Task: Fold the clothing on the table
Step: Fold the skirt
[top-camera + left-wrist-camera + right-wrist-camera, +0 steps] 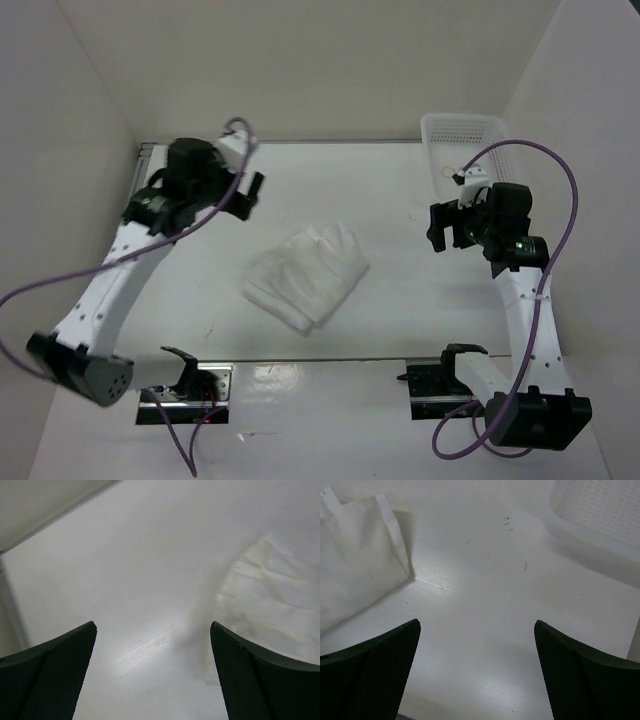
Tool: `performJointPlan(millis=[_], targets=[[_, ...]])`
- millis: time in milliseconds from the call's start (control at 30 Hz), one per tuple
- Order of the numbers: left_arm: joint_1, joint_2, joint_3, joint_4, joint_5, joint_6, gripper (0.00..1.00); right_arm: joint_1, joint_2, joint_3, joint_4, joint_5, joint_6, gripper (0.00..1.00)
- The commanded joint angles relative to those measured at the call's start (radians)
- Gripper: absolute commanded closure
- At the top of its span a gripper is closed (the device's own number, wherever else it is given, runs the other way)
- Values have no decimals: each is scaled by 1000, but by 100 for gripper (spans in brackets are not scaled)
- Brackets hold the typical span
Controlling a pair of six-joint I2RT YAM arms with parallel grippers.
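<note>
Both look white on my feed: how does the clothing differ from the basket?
The clothing is soft, wrinkled and lies flat; the basket is rigid perforated plastic with raised walls. The clothing sits in the middle of the table; the basket stands at its far right corner. Both are white.

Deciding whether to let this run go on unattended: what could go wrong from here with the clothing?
1. The clothing lies in thin stacked layers on the table. The open left gripper, coming down, may pinch only the top layer and pull the fold apart.
2. White cloth on a white table gives little contrast, so an edge may be misjudged.
3. The right gripper, also open, hangs near the basket; a swing could bump it.
</note>
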Motion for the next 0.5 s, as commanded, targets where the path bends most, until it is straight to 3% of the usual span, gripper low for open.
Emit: performJointPlan(millis=[0,200,267,467], targets=[[140,-162,-90,-61,-46,-56,0,-16,-43,-24,28,59,52,2],[430,-435,-395,-24,-45,-136,0,-82,-95,-79,127,156,146,2],[530,-501,-422,-15,-54,-136,0,-94,-109,-105,160,197,164,2],[622,-512,-442,40,-11,-136,0,-94,-150,-156,218,283,175,2]])
